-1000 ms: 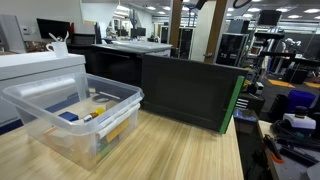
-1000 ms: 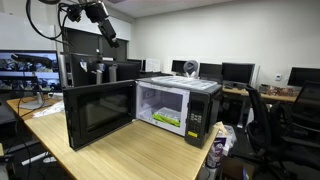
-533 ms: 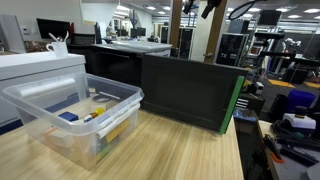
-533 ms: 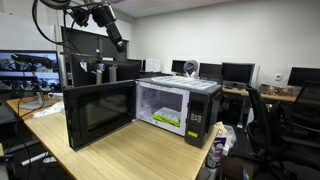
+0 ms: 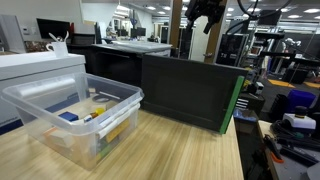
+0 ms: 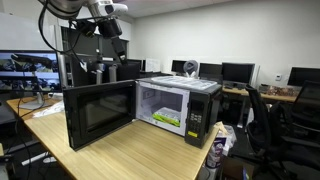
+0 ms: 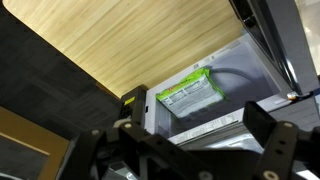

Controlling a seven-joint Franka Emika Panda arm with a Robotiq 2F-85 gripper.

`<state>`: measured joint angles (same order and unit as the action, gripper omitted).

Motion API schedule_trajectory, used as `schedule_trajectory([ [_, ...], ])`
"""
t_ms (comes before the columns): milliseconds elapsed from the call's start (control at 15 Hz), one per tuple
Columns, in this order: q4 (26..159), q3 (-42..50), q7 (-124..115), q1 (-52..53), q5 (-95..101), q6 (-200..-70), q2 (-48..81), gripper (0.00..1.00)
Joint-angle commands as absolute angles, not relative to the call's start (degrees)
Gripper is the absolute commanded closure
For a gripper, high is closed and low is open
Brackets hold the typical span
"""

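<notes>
Arm (image 6: pixel 105 9) links hang high over the scene at the top of both exterior views. The wrist (image 5: pixel 205 12) is tipped downward, well above the microwave (image 6: pixel 180 105). The jaws are released: in the wrist view two dark fingers (image 7: pixel 275 140) stand spread far apart along the lower edge, with nothing between them and nothing touched.

Counted:
- One microwave stands on the wooden counter (image 6: pixel 130 150).
- One black door (image 6: pixel 100 115) is swung fully open to the side of the cavity.
- One green-and-white packet (image 7: pixel 190 95) lies flat on the cavity floor. The wrist view shows it from above, and the same packet (image 6: pixel 168 119) shows through the opening in an exterior view. The wrist camera looks down into the cavity, so the packet lies below the jaws and well apart from them.
- One clear plastic bin (image 5: pixel 75 115) sits on the counter in an exterior view. It holds a few small items, blue and yellow among them, too small to count surely.
- One lit monitor (image 6: pixel 25 65) stands at the room's edge.
- One office chair (image 6: pixel 265 115) stands near the counter.

Writing: the packet's white label carries lines of print too fine to read. A small yellow sticker (image 7: pixel 130 98) on the microwave's frame bears marks that cannot be made out either.
</notes>
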<state>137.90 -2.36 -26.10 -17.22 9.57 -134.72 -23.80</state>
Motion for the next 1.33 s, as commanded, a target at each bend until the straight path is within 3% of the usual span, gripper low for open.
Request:
schedule_trajectory([
  [0, 138.63, -1.61, -28.66, -17.68, 12.29, -135.31, -21.73, 0.00],
  [1267, 139.07, 5.03, -29.32, -17.55, 17.17, -136.38, -11.23, 0.00],
])
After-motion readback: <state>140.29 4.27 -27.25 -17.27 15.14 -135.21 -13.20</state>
